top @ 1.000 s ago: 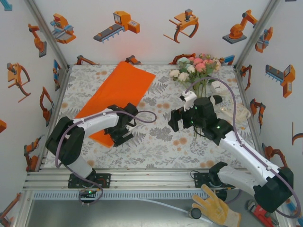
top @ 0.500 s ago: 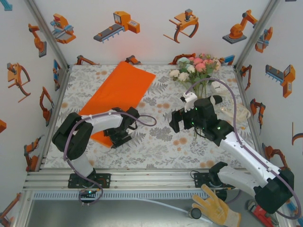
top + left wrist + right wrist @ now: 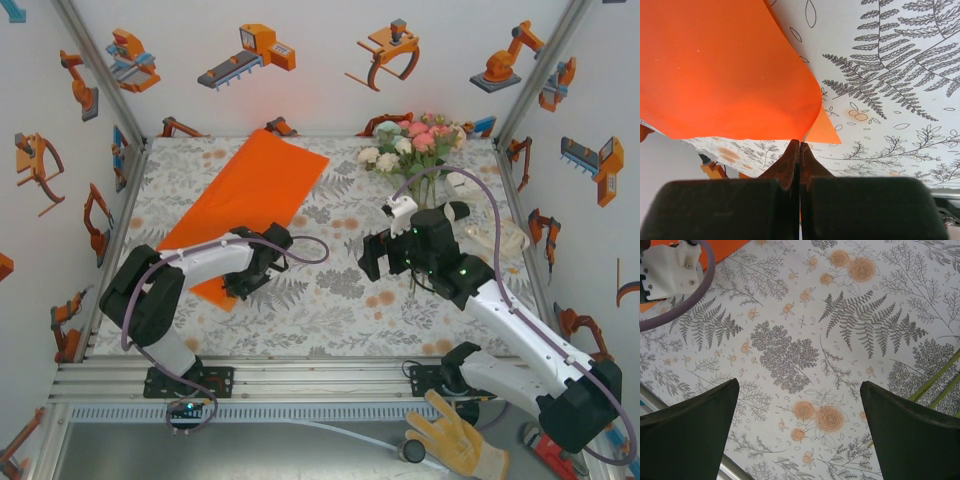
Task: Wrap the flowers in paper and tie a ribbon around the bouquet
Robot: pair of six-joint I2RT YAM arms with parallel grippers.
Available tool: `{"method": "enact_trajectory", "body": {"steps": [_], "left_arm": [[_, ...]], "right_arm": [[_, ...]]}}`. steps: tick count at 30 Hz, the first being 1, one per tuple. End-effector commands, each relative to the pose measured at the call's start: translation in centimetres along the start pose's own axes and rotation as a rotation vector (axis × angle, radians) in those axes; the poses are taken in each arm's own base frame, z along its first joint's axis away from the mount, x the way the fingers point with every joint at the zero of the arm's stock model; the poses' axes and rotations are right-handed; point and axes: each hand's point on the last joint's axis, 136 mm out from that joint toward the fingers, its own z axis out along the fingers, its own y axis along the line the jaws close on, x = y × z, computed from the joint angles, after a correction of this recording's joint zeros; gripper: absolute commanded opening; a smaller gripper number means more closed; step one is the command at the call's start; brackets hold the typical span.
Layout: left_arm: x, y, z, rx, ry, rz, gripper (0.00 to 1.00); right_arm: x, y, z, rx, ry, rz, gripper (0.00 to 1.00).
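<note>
Left claw clamps the curled corner of matte orange paper — right claw, at its 3 o'clock, gapes empty.

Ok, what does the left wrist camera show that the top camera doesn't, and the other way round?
Left wrist view: close up, the left gripper is shut on the edge of the paper, whose corner curls up off the fern-print table cover. Top view: the whole sheet lying diagonally, the flowers at the far right, and the right gripper near the middle. Both: the orange paper, the left gripper and the printed cover.
</note>
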Motion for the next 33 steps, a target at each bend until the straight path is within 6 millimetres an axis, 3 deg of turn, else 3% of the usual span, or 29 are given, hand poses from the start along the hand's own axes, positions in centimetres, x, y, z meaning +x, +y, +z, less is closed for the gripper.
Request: {"method": "enact_trajectory", "body": {"steps": [1,3,7,9,12,15,19,20,22,23,24,26,30,33], "left_arm": [[-0.7,0.2,-2.0,0.017,-0.074,-0.032,0.00],[-1.9,0.9,-4.2,0.023,-0.176,-0.088,0.00],[-4.5,4.5,-11.4,0.031,-0.522,-0.339,0.00],[-3.9,8.1,-14.4,0.031,-0.664,-0.553,0.00],[-0.4,13.7,-16.3,0.057,-0.784,-0.877,0.00],[3.5,18.4,-16.2,0.121,-0.815,-1.152,0.00],[7.4,22.7,-14.1,0.219,-0.791,-1.458,0.00],[8.2,23.7,-13.4,0.249,-0.780,-1.532,0.00],[9.6,25.2,-11.9,0.288,-0.756,-1.650,0.00],[10.3,25.9,-11.3,0.303,-0.757,-1.703,0.00],[10.7,26.5,-10.8,0.321,-0.775,-1.743,0.00],[11.2,27.4,-10.3,0.334,-0.804,-1.786,0.00],[12.2,28.0,-9.5,0.326,-0.805,-1.844,0.00],[13.4,28.5,-9.0,0.316,-0.796,-1.911,0.00]], "right_arm": [[-0.8,-0.5,-0.9,0.037,-0.030,0.046,0.98],[-1.1,-1.5,-1.0,0.094,-0.056,0.119,0.97],[-0.7,-3.2,0.0,0.168,-0.102,0.469,0.93],[-0.7,-1.4,2.0,0.056,-0.130,0.618,0.88],[-0.7,2.0,5.2,0.014,-0.114,0.626,0.86],[-1.0,5.8,8.3,0.014,-0.059,0.537,0.88],[-2.1,11.7,13.1,-0.108,-0.010,0.458,0.82],[-2.6,13.3,14.5,-0.148,-0.007,0.445,0.75],[-3.4,16.1,17.2,-0.221,-0.003,0.422,0.37],[-3.7,17.1,18.9,-0.241,0.005,0.429,0.21],[-4.0,18.2,20.5,-0.266,0.014,0.434,0.13],[-4.4,19.4,23.3,-0.287,0.021,0.435,0.03],[-4.1,19.2,28.1,-0.222,0.022,0.442,0.00],[-1.2,18.0,31.4,-0.125,0.089,0.439,0.00]]}}
